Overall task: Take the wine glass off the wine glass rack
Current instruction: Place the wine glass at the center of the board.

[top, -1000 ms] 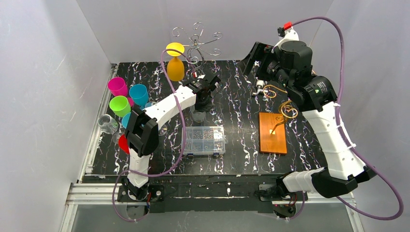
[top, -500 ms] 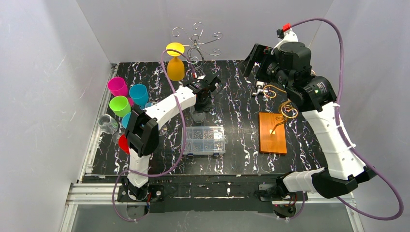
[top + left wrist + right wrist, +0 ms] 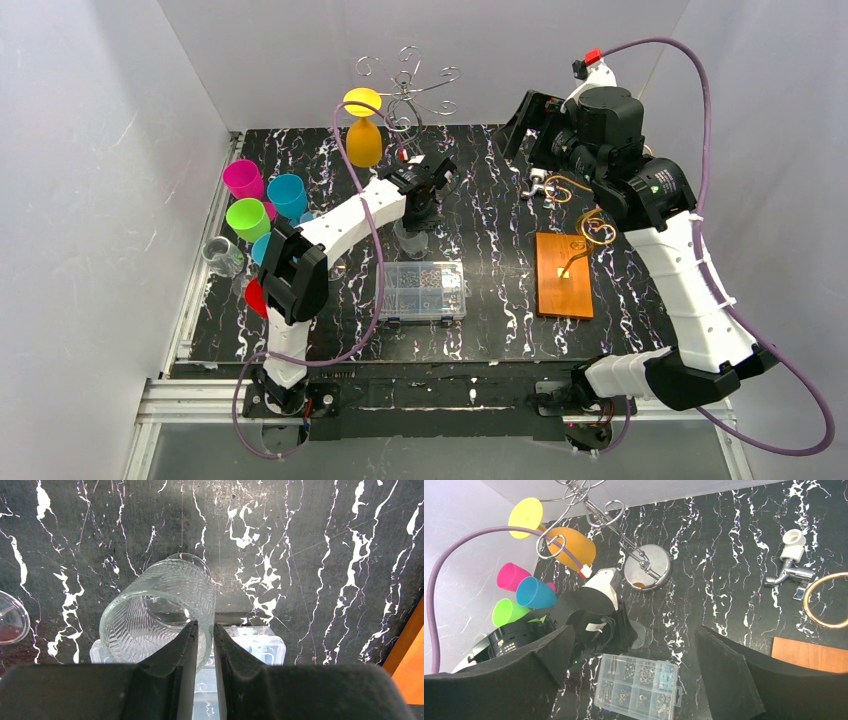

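Black, white-veined table [image 3: 500,250] is sitting inside white walls. The wine glass [image 3: 363,143], orange bowl with yellow foot, is hanging on the wire wine glass rack [image 3: 408,85] at back centre-left. Its long axis is running near vertical, foot up, mouth pointing down.

The left arm is reaching forward with the wrist pitched down. The left gripper [image 3: 204,627] is pinching the wall of a ribbed clear tumbler [image 3: 155,615].

The right arm is standing raised, wrist facing the rack. The right gripper [image 3: 634,630] is spread wide.
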